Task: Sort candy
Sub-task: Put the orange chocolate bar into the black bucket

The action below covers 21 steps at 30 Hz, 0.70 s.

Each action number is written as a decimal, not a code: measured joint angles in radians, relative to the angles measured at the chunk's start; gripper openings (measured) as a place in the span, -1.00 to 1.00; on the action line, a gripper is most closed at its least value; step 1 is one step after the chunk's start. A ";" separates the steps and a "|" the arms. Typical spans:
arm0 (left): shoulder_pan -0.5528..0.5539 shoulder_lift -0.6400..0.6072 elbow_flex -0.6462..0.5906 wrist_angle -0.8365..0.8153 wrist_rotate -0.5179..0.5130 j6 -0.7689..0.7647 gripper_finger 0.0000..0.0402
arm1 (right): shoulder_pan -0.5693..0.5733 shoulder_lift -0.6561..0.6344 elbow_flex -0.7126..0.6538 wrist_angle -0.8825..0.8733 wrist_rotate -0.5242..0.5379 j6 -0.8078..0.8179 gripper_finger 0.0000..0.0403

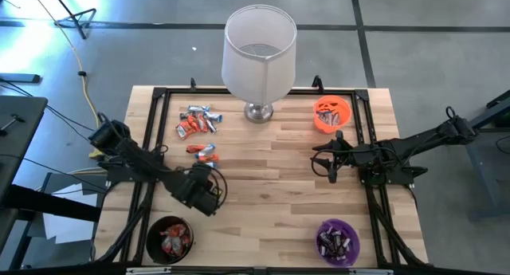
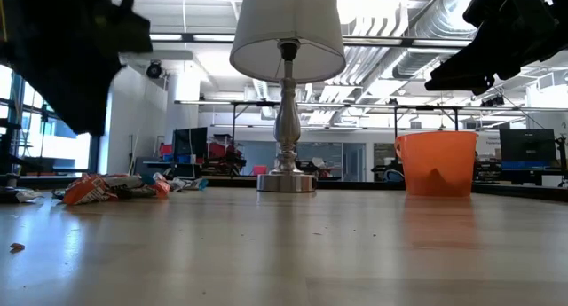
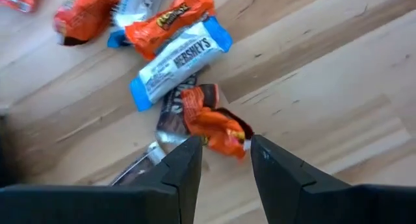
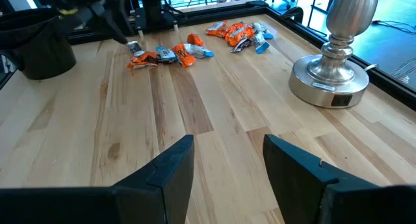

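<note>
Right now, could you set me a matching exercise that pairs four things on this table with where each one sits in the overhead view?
Things:
1. lamp
2. orange bowl
3. purple bowl
4. black bowl

Places in the overhead view:
A. near edge, left side, below the left arm
B. far edge, middle of the table
C. near edge, right side
D. far right corner, beyond the right gripper

Pairs: 1-B, 2-D, 3-C, 4-A
</note>
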 joint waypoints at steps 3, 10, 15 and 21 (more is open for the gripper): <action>0.013 0.000 -0.039 0.056 0.000 -0.003 -0.37 | 0.000 0.000 0.000 0.000 0.000 0.000 -0.10; 0.016 0.000 -0.100 0.165 0.007 -0.031 -0.15 | 0.000 0.000 0.000 0.000 0.000 0.000 -0.10; 0.016 0.000 -0.133 0.205 0.011 -0.063 -0.03 | 0.000 0.000 0.000 0.000 0.000 0.000 -0.10; 0.016 0.000 -0.215 0.314 0.034 -0.099 -0.02 | 0.000 0.000 0.000 0.000 0.000 0.000 -0.10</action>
